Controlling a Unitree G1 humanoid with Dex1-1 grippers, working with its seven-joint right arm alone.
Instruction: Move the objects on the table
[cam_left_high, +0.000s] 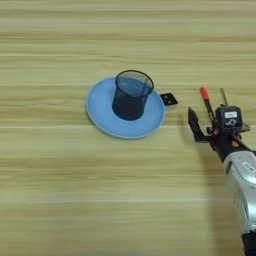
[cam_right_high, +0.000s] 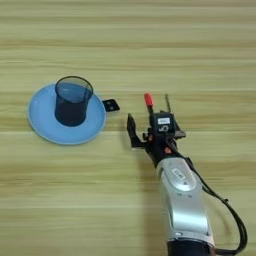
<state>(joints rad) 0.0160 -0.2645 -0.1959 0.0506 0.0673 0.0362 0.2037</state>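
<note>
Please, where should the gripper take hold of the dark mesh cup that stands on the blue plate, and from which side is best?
Probably at the rim on its right side. The mesh cup stands upright and open on the plate, so one finger could go inside and one outside the wall, coming down from above. The right gripper is already on that side, near the red-capped marker.

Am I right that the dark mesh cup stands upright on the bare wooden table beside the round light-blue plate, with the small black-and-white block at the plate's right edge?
Not quite. The dark mesh cup stands upright on the round light-blue plate itself, not on the bare wooden table beside it, as both eye views show. The rest holds: the small black-and-white block lies at the plate's right edge.
</note>
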